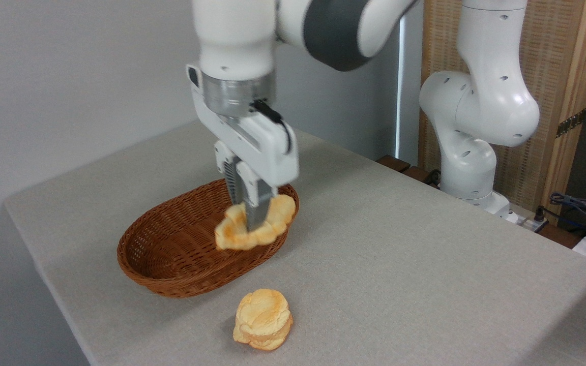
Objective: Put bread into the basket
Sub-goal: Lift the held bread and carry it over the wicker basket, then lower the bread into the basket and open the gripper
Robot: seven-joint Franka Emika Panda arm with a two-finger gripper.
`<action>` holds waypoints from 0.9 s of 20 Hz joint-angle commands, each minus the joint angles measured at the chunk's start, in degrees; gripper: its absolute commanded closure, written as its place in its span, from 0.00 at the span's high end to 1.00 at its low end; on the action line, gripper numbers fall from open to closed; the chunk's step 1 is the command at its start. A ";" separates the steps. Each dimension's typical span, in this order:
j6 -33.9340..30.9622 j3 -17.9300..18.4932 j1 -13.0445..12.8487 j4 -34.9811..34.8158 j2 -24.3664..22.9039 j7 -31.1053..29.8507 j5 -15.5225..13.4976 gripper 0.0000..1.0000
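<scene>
Robotics lab, cloth-covered table [400, 254], bare grey wall [69, 76], loose cables [578, 203]

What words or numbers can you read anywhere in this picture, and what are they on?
None. No readable words, numbers or signs show on the robot arm, its hand, the bread, the basket, the round bun or the table. The things at the far right edge are too small to show any.
</scene>
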 commanded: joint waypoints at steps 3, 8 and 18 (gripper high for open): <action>1.83 -7.15 0.04 0.81 3.82 0.79 -0.88 0.37; 3.75 -10.85 0.04 0.81 7.16 0.62 -0.70 0.86; 6.40 -11.47 0.04 0.81 8.84 0.36 -0.88 1.00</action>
